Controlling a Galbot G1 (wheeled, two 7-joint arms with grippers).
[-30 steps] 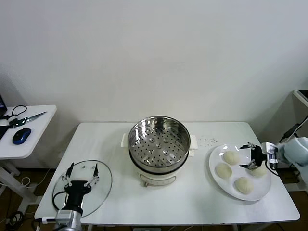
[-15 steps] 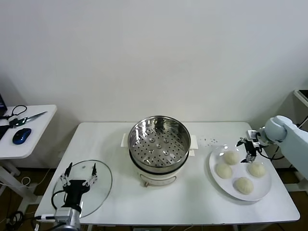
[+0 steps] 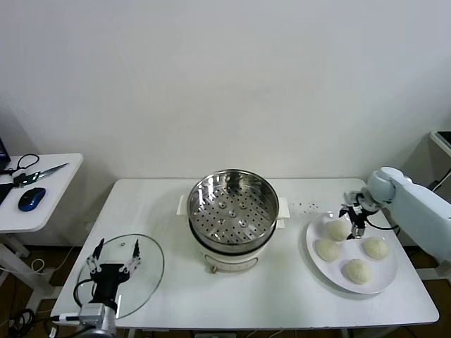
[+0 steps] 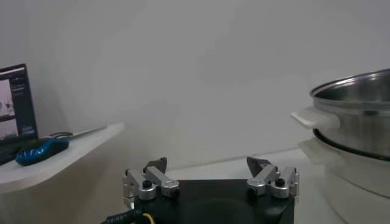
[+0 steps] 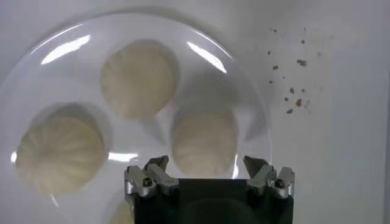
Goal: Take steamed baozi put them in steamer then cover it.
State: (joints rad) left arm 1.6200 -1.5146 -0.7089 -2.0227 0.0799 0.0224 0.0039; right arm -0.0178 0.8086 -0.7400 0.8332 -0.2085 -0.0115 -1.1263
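- White table (image 3: 162,204) carries everything.
- Steamer (image 3: 233,211) stands at centre.
- Glass cover (image 3: 144,271) lies near left.
- White plate (image 3: 384,278) lies right, beside dark crumbs (image 3: 306,206).

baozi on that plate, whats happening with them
The right claw hangs open over the plate, right by the baozi nearest the crumbs. None has been picked up: all four sit on the plate and the steamer basket holds nothing. The left claw waits open over the cover, which lies on the table.
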